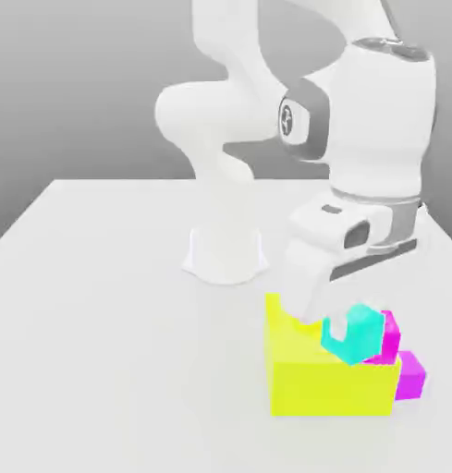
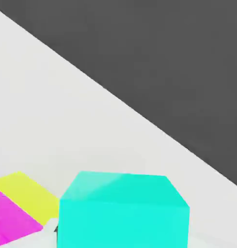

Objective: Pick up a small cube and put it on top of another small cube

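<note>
The small cube (image 1: pixel 354 333) is cyan and hangs tilted just above the top of a big yellow block (image 1: pixel 326 379), at the exterior view's right. My gripper (image 1: pixel 333 321) reaches down onto it from above and is shut on it, with one white finger (image 1: pixel 311 294) showing beside the cube. In the hand view the same cyan small cube (image 2: pixel 122 210) looms close. A magenta cube (image 1: pixel 389 334) sits right behind the cyan one, and a second magenta cube (image 1: pixel 411 374) lies lower, against the yellow block's right side.
The white table (image 1: pixel 100 351) stretches open towards the exterior view's left and front. The arm's round base (image 1: pixel 226 254) stands behind the blocks. In the hand view a yellow face (image 2: pixel 30 196) and a magenta face (image 2: pixel 11 224) lie beside the cyan cube.
</note>
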Robot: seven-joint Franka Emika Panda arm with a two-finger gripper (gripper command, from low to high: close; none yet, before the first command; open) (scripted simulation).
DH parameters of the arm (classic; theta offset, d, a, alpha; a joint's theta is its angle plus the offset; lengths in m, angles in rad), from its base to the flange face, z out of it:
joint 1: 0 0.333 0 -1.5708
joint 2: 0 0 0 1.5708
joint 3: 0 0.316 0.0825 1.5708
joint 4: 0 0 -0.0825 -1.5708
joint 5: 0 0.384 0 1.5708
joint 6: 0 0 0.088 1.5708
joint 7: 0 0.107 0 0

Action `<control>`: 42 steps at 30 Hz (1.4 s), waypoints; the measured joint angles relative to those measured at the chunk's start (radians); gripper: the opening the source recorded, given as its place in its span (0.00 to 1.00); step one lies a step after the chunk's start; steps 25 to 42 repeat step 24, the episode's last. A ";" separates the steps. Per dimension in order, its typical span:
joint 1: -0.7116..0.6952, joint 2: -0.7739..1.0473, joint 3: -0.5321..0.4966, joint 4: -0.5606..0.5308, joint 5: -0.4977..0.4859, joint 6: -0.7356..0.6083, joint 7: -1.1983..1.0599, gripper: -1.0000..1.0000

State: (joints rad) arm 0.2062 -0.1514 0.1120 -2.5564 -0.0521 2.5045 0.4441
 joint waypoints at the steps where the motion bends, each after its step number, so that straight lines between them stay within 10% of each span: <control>1: 0.007 -0.036 -0.003 -0.020 0.007 -0.016 -0.025 0.00; 15: 0.181 -0.520 -0.035 -0.358 0.110 -0.242 -0.341 0.00; 21: 0.196 -0.376 -0.019 -0.445 0.132 -0.031 -0.356 0.00; 22: 0.196 -0.353 -0.016 -0.453 0.133 0.000 -0.356 1.00; 42: 0.196 -0.353 -0.016 -0.453 0.133 0.000 -0.356 1.00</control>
